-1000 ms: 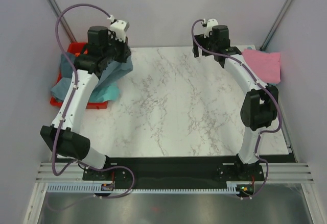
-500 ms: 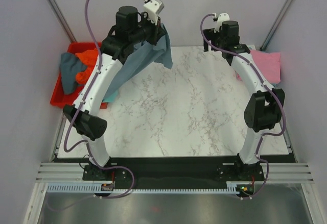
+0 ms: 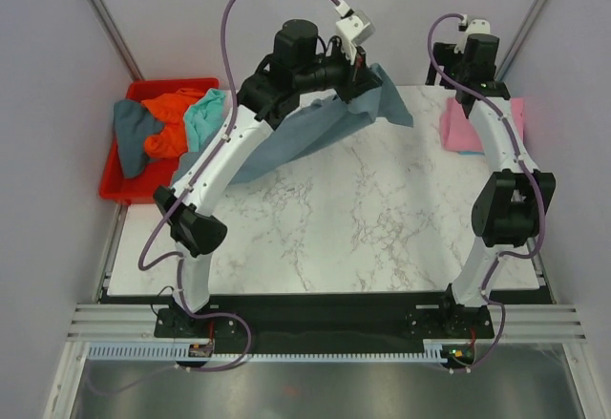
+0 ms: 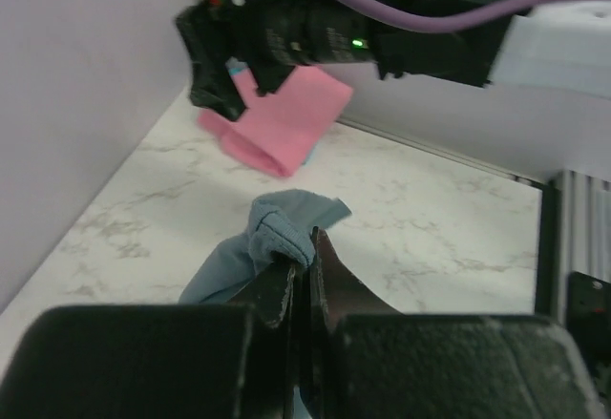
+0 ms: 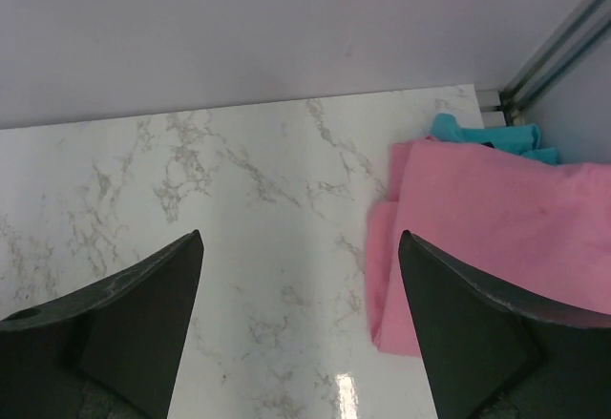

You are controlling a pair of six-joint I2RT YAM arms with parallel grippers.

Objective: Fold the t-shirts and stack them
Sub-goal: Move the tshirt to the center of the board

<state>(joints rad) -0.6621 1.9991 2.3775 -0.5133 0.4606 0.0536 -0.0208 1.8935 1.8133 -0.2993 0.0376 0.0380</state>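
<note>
The marble surface (image 3: 382, 228) is mostly bare in the middle. The largest cloth on it is the slate blue-grey t-shirt (image 3: 286, 142), which hangs from the left hand (image 3: 360, 68) at the far side and trails down to the surface toward the red bin (image 3: 113, 182) at the far left. In the bin lie an orange t-shirt (image 3: 172, 112), a teal t-shirt (image 3: 202, 114) and one more grey-blue cloth (image 3: 131, 135). At the far right corner a folded pink t-shirt (image 3: 470, 128) lies on the surface. I judge that the step in hand is bringing the blue-grey shirt out to the middle for spreading; its folding is not yet begun. The next move calls for laying it flat, and probably the right hand (image 3: 445, 71) must take a second corner so that the cloth opens without creases. The top view does not show the fingers clearly. The left wrist view shows the left hand clenched on a bunched edge of the blue-grey shirt, the two fingers pressed together. The right wrist view shows the right hand released, fingers wide apart with nothing between them, above bare surface just beside the pink shirt. This view shows most plainly a turquoise cloth (image 5: 487, 136) under the far edge of the pink one.
</note>
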